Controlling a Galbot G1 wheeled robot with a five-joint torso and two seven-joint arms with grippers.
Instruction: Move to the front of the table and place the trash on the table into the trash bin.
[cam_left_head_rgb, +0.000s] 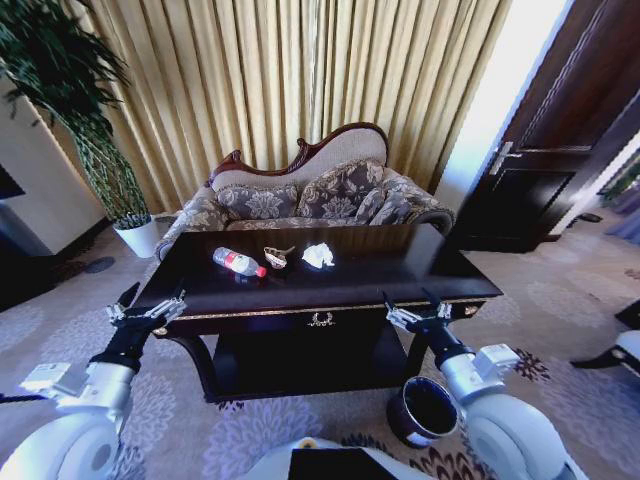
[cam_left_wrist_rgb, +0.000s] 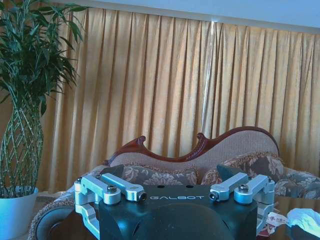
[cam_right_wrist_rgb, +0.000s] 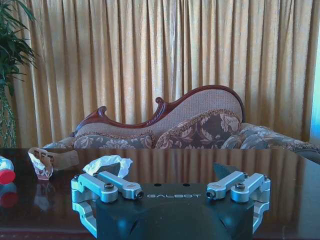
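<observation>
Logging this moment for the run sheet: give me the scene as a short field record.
table: straight ahead, glossy dark top
bottle: lying on its side, left of the other trash
wrapper: middle of the row
tissue: right of the wrapper
trash bin: on the carpet, near the table's front right corner
left claw: open, empty, at the front left edge
right claw: open, empty, at the front edge

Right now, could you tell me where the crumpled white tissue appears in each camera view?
Head view: tissue on the table, rightmost of the trash.
Left wrist view: tissue at the lower right corner.
Right wrist view: tissue on the tabletop.
Shared landmark: the sofa.
</observation>
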